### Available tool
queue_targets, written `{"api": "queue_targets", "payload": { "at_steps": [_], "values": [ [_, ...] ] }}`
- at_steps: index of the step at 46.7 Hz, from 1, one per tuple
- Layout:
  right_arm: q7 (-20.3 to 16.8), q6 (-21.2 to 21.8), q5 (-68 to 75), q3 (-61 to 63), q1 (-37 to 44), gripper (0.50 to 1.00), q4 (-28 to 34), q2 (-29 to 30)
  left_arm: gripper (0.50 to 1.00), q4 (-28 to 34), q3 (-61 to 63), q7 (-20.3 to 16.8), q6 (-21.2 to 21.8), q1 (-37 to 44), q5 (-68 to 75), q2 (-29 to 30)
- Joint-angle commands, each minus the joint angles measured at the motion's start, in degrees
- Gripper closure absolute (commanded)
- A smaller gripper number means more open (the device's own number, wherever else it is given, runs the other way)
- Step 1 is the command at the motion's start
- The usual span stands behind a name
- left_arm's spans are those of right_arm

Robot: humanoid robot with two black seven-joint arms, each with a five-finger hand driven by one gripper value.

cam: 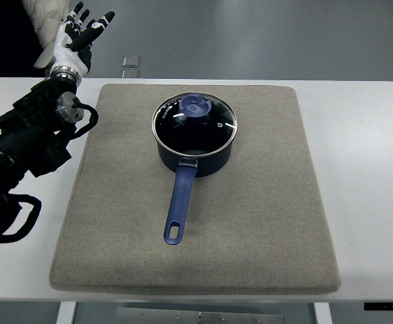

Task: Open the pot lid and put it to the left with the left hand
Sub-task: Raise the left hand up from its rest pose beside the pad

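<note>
Desk: white desk, its far edge running across the top of the view, bare strips left and right of the mat.
Mat: one grey felt mat, roughly square, covering most of the desk; wide bare felt in front of the pot and to both sides of it.
Open room: left part of the mat, between pot and arm, carries nothing; right half likewise.
Count: one pot, one lid, one mat, one small metal piece beyond the desk's far edge, one robot hand in view.
Pot: dark blue saucepan on the far middle of the mat, upright.
Lid: glass lid with metal rim, seated flat on the pot; blue knob sits toward the far side of centre.
Handle: blue handle, long axis running from the pot toward the near edge, tipped slightly left; hanging hole at the near end.
Left hand: left hand at the far left corner, above the desk's edge, well apart from the pot; fingers spread apart, holding nothing.
Left arm: black, lies along the left edge, off the mat.
</note>
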Motion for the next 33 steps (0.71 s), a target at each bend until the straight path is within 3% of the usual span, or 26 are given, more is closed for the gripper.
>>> {"api": "queue_targets", "payload": {
  "at_steps": [1, 8, 26, 33],
  "values": [
    [0.00, 0.00, 0.00, 0.00, 0.00, 0.583, -0.05, 0.00, 0.512, -0.18, 1.07, 0.01, -0.16, -1.84, 0.47, 0.23],
    [0.00, 0.00, 0.00, 0.00, 0.00, 0.583, 0.04, 0.00, 0.516, -0.35, 10.46, 0.62, -1.65, -7.11, 6.08, 2.07],
    [0.00, -0.09, 0.00, 0.00, 0.00, 0.583, 0.04, 0.00, 0.525, -0.26, 30.94, 0.71, -24.14, -15.29, 18.65, 5.24],
    [0.00, 0.00, 0.00, 0.00, 0.00, 0.583, 0.04, 0.00, 0.527, -0.44, 37.63, -0.17, -27.05, -18.28, 32.70, 5.15]
  ]
}}
